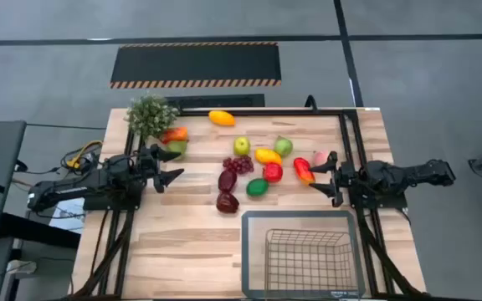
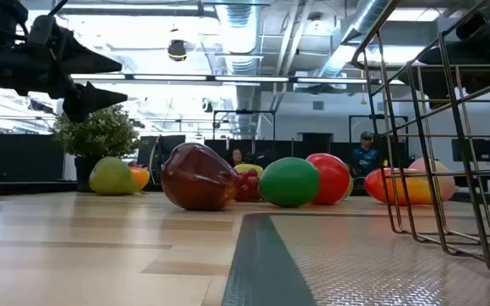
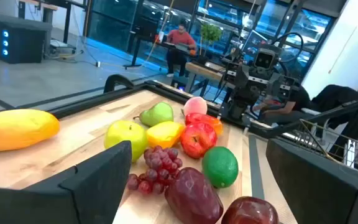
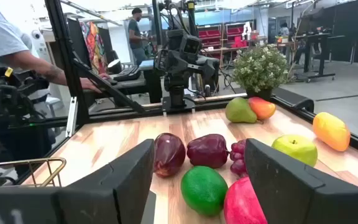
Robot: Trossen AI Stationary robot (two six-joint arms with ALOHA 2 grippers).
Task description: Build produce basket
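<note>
The wooden table (image 1: pixel 182 242) carries the basket (image 1: pixel 301 255) at the lower right of the high view; its wire cage sits inside a flat grey rim and holds nothing. The produce lies in a loose cluster at the centre of the high view, well apart from the basket. The cluster contains a green apple (image 1: pixel 242 145), a green pear (image 1: pixel 284 146), a yellow piece (image 1: pixel 268 155), a red apple (image 1: pixel 273 172), a grape bunch (image 1: pixel 238 165), a green lime (image 1: pixel 258 187) and two dark maroon pieces (image 1: pixel 227 201). A separate yellow-orange fruit (image 1: pixel 221 118) lies near the upper edge of the table. A potted plant (image 1: pixel 150 115) stands at the upper left corner of the table, with an orange and a green piece (image 1: pixel 174 140) just beside it.

The left gripper (image 1: pixel 171 165) is at the left of the high view, beside the plant, with its fingers spread wide and nothing between them. The right gripper (image 1: pixel 323 178) is at the right of the high view, just beside a red-orange piece (image 1: pixel 304 170). Its fingers stand apart and hold nothing.
</note>
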